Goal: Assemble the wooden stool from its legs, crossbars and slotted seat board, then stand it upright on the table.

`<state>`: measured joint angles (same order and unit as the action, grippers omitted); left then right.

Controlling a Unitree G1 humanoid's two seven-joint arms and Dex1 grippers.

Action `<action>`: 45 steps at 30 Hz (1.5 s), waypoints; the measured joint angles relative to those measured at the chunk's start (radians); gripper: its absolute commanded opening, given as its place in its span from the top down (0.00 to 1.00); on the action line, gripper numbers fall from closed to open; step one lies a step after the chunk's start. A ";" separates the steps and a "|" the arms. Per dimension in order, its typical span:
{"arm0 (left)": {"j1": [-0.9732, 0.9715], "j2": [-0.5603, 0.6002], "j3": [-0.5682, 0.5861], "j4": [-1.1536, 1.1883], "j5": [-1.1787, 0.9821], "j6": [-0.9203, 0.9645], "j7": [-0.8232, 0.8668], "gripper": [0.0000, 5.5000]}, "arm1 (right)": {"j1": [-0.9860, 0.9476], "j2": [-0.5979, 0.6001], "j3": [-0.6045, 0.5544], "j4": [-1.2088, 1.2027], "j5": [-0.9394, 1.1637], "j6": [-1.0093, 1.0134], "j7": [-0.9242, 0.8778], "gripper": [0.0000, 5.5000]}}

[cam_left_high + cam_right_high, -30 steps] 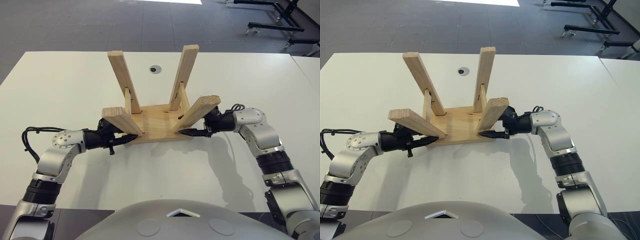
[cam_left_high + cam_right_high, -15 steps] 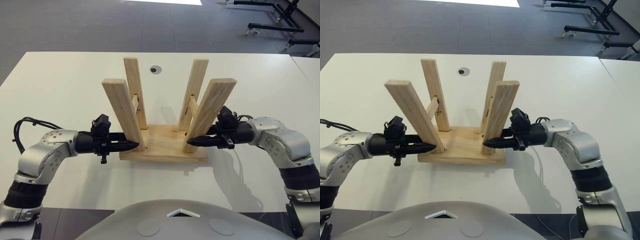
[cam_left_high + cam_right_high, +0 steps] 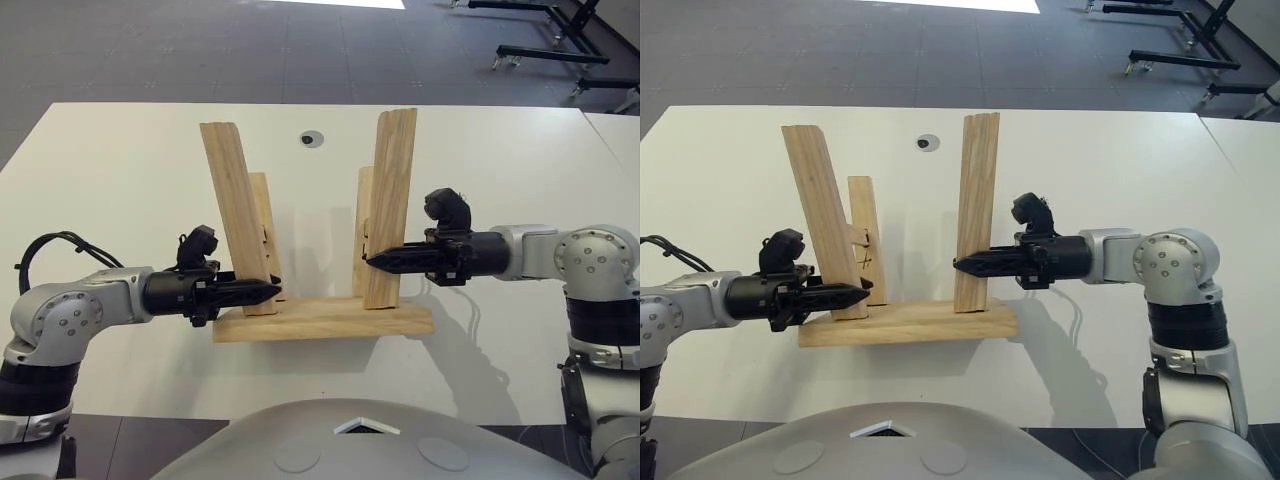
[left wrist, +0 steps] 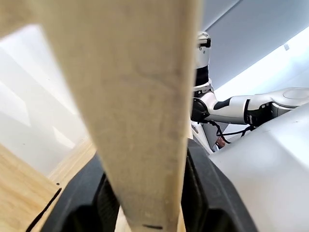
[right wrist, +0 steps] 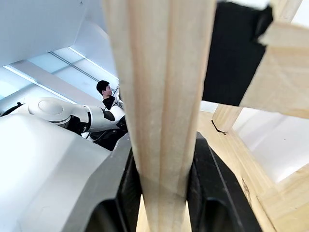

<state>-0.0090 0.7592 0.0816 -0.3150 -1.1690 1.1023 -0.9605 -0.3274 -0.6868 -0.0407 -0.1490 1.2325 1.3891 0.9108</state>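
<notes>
The assembled wooden stool is tipped partway onto its side over the white table (image 3: 120, 180). Its seat board (image 3: 325, 320) is lowest and shows me its near edge. All legs point up and away from me. My left gripper (image 3: 265, 291) is shut on the near left leg (image 3: 237, 215), low by the board. My right gripper (image 3: 378, 261) is shut on the near right leg (image 3: 390, 205), a little higher. In the left wrist view that leg (image 4: 130, 96) runs between the black fingers (image 4: 104, 193). In the right wrist view the other leg (image 5: 159, 96) sits between the fingers (image 5: 130, 193).
A small dark round hole (image 3: 311, 139) lies in the table behind the stool. A second table's corner (image 3: 620, 130) stands at the far right. Black wheeled frames (image 3: 545, 45) stand on the floor beyond it.
Both grippers have kept hold of the near legs and turned the stool. The legs swung from leaning toward me to pointing up and away, and the seat board now faces me edge-on.
</notes>
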 measured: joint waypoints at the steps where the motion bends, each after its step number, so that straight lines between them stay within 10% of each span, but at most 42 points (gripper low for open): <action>1: -0.014 -0.006 0.013 0.031 0.001 -0.001 0.011 0.58 | 0.001 -0.001 0.001 0.014 -0.013 0.006 -0.003 0.64; 11: -0.033 -0.007 0.029 0.074 0.024 -0.001 -0.001 0.32 | -0.015 -0.024 0.004 0.075 -0.089 -0.011 0.020 0.35; 27: -0.021 -0.040 0.206 0.033 0.049 -0.126 0.007 0.29 | 0.073 -0.198 0.013 0.115 -0.349 -0.472 0.481 0.35; 36: 0.363 0.155 0.201 0.095 0.745 -0.813 -0.105 0.29 | 0.273 -0.100 0.044 0.223 -0.834 -1.352 0.413 0.35; 45: 0.496 0.010 0.123 0.147 0.914 -1.355 -0.125 0.29 | 0.495 0.000 0.035 0.264 -0.921 -1.721 0.337 0.35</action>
<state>0.4866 0.7696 0.2042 -0.1683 -0.2552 -0.2526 -1.0859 0.1675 -0.6868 -0.0054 0.1153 0.3119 -0.3320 1.2474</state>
